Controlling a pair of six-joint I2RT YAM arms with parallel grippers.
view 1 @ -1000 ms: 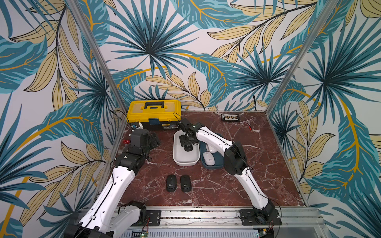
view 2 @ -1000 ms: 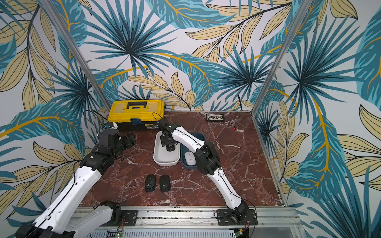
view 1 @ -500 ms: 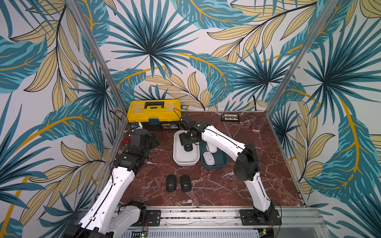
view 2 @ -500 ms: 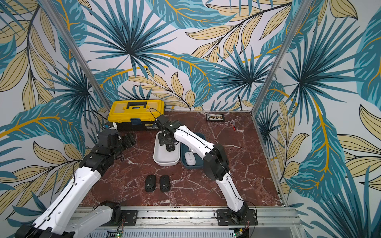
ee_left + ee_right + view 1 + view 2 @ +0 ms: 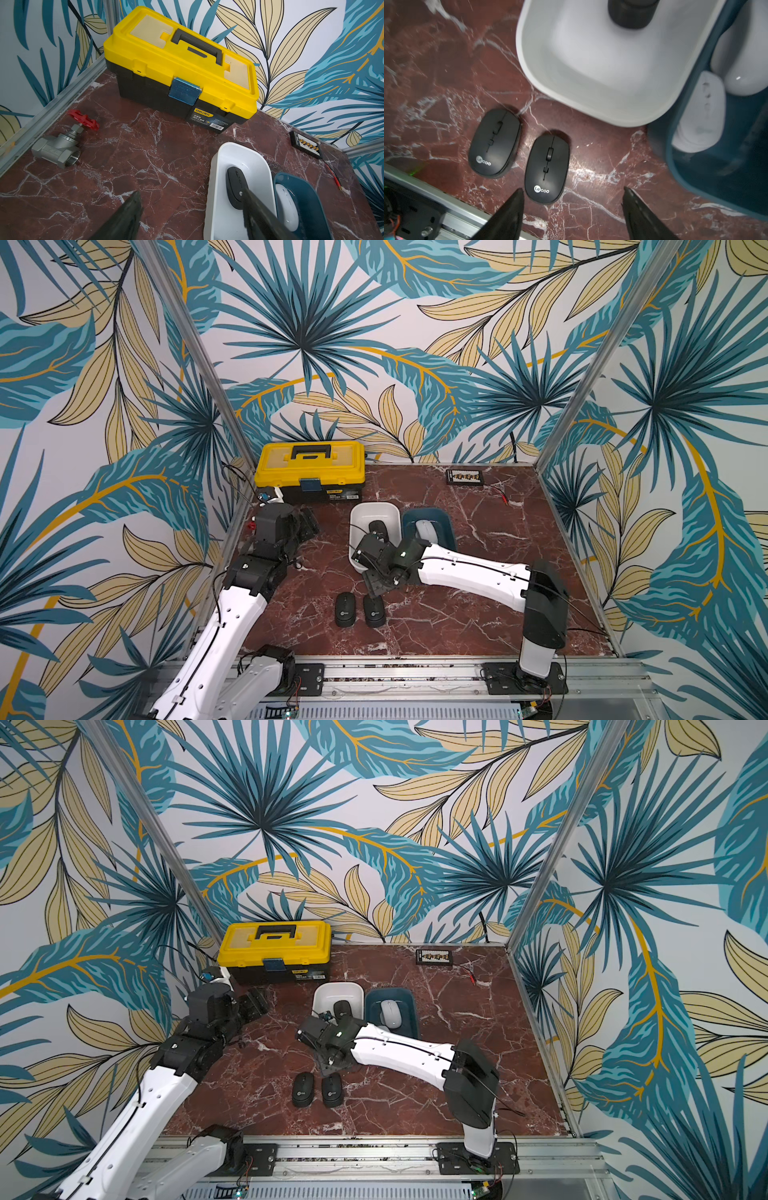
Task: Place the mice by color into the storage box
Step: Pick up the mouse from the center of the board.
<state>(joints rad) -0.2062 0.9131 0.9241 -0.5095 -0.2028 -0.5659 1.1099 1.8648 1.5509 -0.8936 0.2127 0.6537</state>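
Two black mice (image 5: 345, 609) (image 5: 373, 610) lie side by side on the marble near the front edge, also in the right wrist view (image 5: 495, 143) (image 5: 547, 169). A third black mouse (image 5: 377, 528) lies in the white storage box (image 5: 372, 506). Two white mice (image 5: 699, 116) (image 5: 745, 68) rest in the dark blue box (image 5: 440, 516) beside it. My right gripper (image 5: 572, 193) hangs open and empty just above the right-hand black mouse, at the white box's near end. My left gripper (image 5: 191, 193) is open and empty, over the table left of the boxes.
A yellow toolbox (image 5: 311, 466) stands at the back left. A metal valve with a red handwheel (image 5: 60, 143) lies by the left wall. A small black board (image 5: 464, 477) with a red-tipped lead sits at the back. The aluminium rail (image 5: 395, 672) borders the front.
My right gripper has pulled back from over the white box toward the front, leaving a black mouse inside, and now hovers above the two black mice. The left arm has not moved.
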